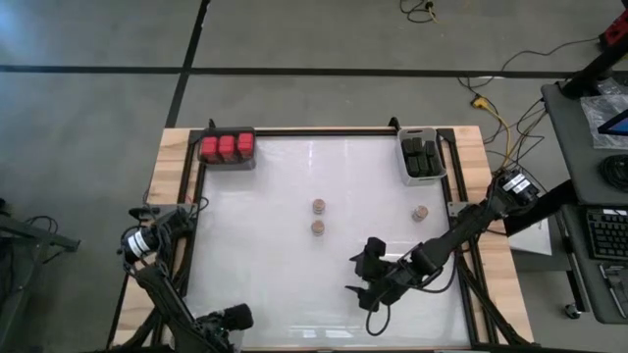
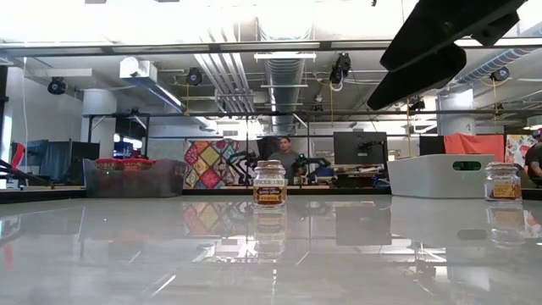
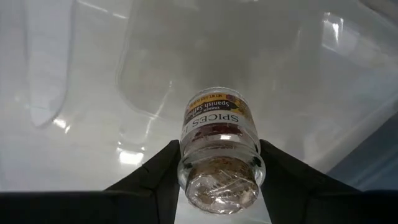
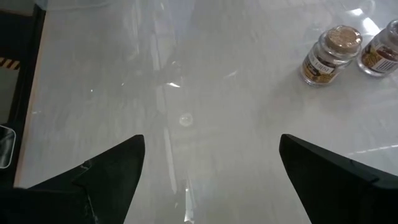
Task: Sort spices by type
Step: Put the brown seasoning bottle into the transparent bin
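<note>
Left gripper (image 3: 217, 186) pinches a spice jar (image 3: 219, 146) above a clear bin (image 3: 261, 56) at the worktop's (image 1: 294, 255) near edge; right gripper (image 4: 211, 174) hovers, fingers spread; three jars (image 1: 319, 207) await; next, likely release.

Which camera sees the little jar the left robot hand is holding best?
The left wrist view: the jar is at its lower middle, label readable, clamped in the left gripper. In the high view that gripper hides the jar. The other views miss it.
</note>
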### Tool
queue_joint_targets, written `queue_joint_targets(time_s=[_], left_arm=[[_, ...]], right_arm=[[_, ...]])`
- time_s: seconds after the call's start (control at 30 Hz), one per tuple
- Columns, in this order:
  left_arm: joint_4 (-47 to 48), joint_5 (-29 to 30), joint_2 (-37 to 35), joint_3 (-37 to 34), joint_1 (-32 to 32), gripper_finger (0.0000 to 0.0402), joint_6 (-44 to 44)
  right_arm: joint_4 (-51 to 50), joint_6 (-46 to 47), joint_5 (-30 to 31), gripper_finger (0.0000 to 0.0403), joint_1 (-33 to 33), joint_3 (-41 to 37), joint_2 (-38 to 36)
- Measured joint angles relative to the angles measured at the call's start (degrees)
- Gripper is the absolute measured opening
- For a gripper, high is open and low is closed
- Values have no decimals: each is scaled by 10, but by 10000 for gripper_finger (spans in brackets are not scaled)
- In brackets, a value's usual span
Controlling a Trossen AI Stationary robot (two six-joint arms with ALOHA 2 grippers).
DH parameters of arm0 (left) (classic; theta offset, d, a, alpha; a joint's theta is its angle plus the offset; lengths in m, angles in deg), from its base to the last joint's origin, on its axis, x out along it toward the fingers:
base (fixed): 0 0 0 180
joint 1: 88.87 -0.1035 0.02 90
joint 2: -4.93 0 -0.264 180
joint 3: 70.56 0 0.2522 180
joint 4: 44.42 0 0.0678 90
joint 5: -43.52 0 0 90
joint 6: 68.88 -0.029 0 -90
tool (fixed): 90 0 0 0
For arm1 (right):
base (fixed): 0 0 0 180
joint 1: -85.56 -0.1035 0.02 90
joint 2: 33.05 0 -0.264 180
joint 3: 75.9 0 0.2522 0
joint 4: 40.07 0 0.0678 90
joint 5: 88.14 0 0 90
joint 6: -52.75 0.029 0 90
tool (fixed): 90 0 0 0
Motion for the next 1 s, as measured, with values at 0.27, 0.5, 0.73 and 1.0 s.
queue_joint_targets(time_s=[0.27, 0.5, 0.73, 1.0], left_arm=[[-22, 29, -5, -2, 0, 159, -96], [-42, 34, -5, -3, 0, 159, -140], [-50, 41, -5, -21, -1, 173, -186], [-50, 42, -5, -39, 0, 181, -202]], right_arm=[[0, 0, 0, 364, 0, 0, 0], [0, 15, 0, 364, 0, 0, 0], [0, 15, 0, 364, 0, 0, 0], [0, 22, 0, 364, 0, 0, 0]])
